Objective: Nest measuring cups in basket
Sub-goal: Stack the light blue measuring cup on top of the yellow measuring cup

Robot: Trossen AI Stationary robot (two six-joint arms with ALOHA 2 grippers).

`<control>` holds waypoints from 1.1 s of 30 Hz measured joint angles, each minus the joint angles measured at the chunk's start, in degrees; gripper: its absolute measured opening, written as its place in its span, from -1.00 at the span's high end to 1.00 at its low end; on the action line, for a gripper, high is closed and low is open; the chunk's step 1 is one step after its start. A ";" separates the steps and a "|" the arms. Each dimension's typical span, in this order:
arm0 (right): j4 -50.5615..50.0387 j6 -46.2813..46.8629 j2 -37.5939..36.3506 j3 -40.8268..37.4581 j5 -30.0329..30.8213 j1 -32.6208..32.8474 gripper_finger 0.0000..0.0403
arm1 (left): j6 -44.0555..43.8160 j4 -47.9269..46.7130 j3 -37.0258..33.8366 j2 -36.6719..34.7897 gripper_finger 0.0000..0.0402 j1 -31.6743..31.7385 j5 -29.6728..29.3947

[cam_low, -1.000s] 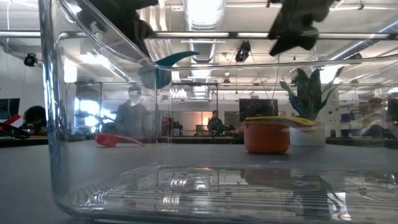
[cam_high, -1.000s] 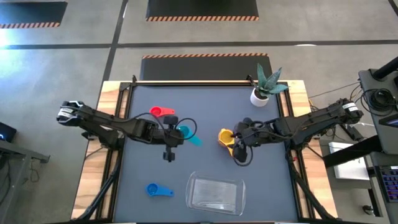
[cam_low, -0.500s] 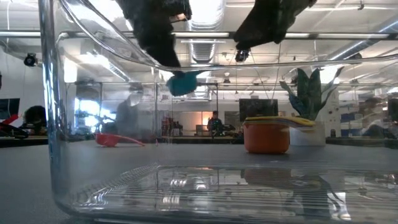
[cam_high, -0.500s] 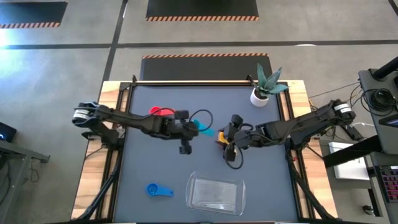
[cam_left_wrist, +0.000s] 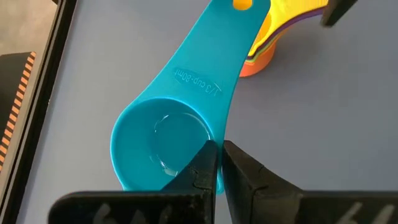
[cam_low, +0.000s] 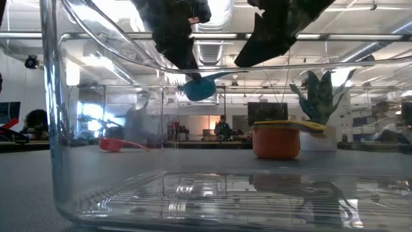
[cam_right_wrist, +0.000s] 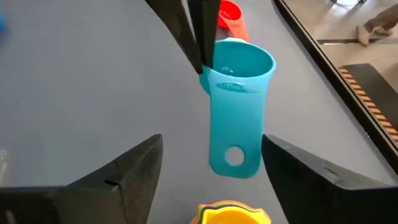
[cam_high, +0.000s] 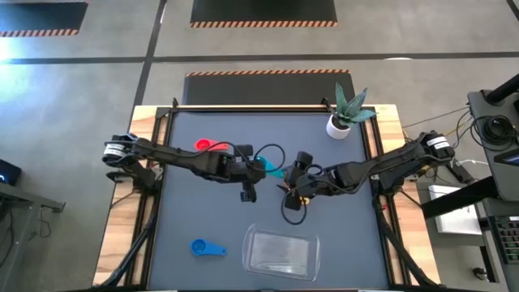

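Note:
My left gripper (cam_high: 258, 168) is shut on a teal measuring cup (cam_high: 272, 169) above the table's middle; the cup also shows in the left wrist view (cam_left_wrist: 163, 142) and low view (cam_low: 199, 87). My right gripper (cam_right_wrist: 211, 149) is open, one finger on each side of the teal cup's handle end (cam_right_wrist: 233, 157), touching nothing. Under it stands a nested stack of cups (cam_left_wrist: 268, 38), orange at the bottom, on the table. A red cup (cam_high: 209, 146) lies far left, a blue cup (cam_high: 208, 247) near left. The clear basket (cam_high: 280, 251) sits at the near edge. My left gripper pinches the rim of the teal cup's bowl (cam_left_wrist: 210, 138), on the side, near where the handle joins, one finger inside the bowl and one outside. The fingers (cam_right_wrist: 200, 37) slant down from the table's left. The cup is lifted clear, its handle pointing toward my right gripper.
A white pot with a plant (cam_high: 340, 122) stands at the far right corner. The basket's clear wall (cam_low: 58, 129) fills the low view's foreground. Dark table surface lies bare between the basket and the stack.
My left gripper has carried the teal cup toward the table's right, still clear of the table, until its handle is over the stack. My right gripper has moved left toward the teal cup and rolled, so its fingers now flank the handle.

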 joint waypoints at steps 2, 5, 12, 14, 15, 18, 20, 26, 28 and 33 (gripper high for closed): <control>0.39 0.01 0.00 0.00 0.71 -0.35 -0.39 | -0.01 -0.04 0.00 -0.07 1.00 -0.09 0.00; 0.47 -0.05 -0.13 0.00 4.97 -0.54 -0.54 | -0.01 -0.02 0.00 -0.04 1.00 -0.09 0.00; 2.57 0.00 0.68 0.00 4.58 -2.34 -0.76 | -0.03 1.02 0.12 -0.04 1.00 -0.09 0.01; 3.10 -0.03 1.28 0.00 3.64 -2.89 -0.77 | -0.01 1.83 0.38 -0.04 1.00 -0.09 0.00; 3.49 -0.05 1.57 0.10 3.06 -3.17 -0.77 | 0.05 2.39 0.42 -0.04 1.00 -0.09 0.02; 3.23 -0.65 2.35 0.97 2.95 -3.89 -0.73 | 0.28 2.91 0.42 -0.04 1.00 -0.09 0.46; 3.27 -0.68 2.82 1.98 2.91 -4.45 -0.70 | 0.33 3.03 0.42 0.01 1.00 -0.09 0.60; 1.55 -1.33 5.07 4.63 2.89 -4.98 -0.55 | 0.37 3.15 0.42 0.11 1.00 -0.09 0.94; -0.10 -1.34 6.00 5.53 2.80 -5.03 -0.48 | 0.38 3.15 0.42 0.11 1.00 -0.09 1.12; -4.68 -1.49 8.95 8.38 2.93 -5.29 -0.31 | 0.40 3.32 0.37 0.11 1.00 -0.09 1.55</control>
